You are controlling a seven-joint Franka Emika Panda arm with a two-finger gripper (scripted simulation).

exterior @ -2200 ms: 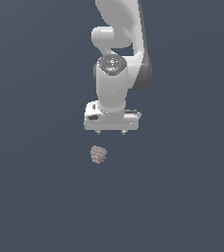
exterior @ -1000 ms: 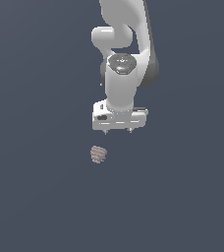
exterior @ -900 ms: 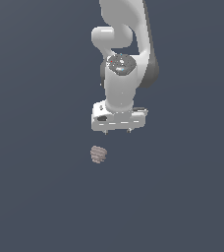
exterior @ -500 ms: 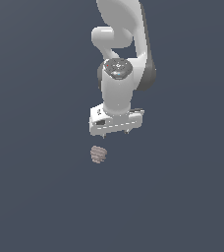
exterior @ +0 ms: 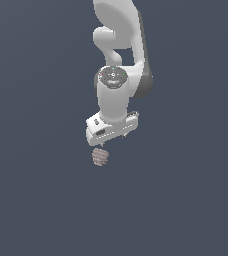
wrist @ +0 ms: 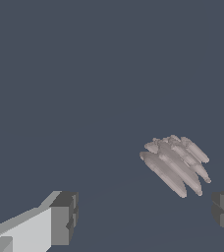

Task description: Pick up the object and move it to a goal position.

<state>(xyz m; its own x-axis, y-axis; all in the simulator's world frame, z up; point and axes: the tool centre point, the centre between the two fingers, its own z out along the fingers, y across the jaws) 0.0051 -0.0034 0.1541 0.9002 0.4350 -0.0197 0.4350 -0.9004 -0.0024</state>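
Observation:
The object (exterior: 100, 157) is a small pinkish-brown ridged blob resting on the dark grey floor. My white gripper (exterior: 111, 145) hangs just above it, a little toward the exterior view's right, with its short dark fingertips barely showing under the hand. In the wrist view the object (wrist: 175, 165) shows as a cluster of ridged layers lying between the two fingers (wrist: 65, 224) but close to the far one, and the jaws stand wide apart. Nothing is held.
The flat dark grey floor (exterior: 41, 200) stretches in every direction. The white arm (exterior: 120, 45) rises behind the gripper. No goal marker shows in either view.
The hand has turned about its axis and come down and toward the exterior view's left, so it now hangs close above the object. The object has not moved.

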